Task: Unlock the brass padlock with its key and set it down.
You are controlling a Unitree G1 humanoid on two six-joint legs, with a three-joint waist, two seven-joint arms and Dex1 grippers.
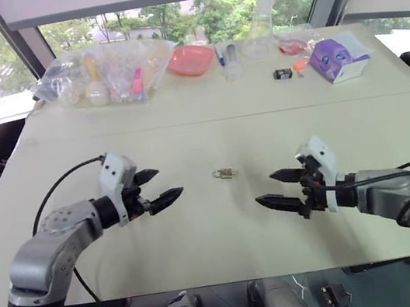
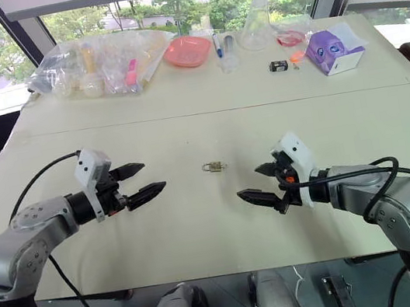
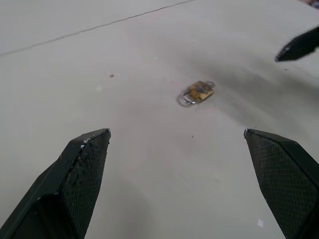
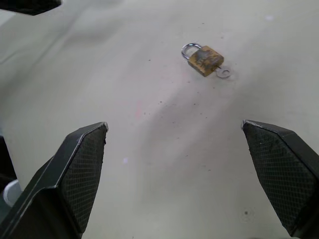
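- Two tools hang above the bench (image 1: 202, 233): the left tool (image 1: 157, 188) and the right tool (image 1: 280, 189), each with its two black fingers wide apart and empty.
- One brass padlock (image 1: 224, 173) lies flat on the bench between both tools, touching neither.
- Its body is a small yellow-gold block, worn and darkened, with a thin silvery shackle.
- One small silvery key (image 4: 223, 72) sticks out at the opposite end.
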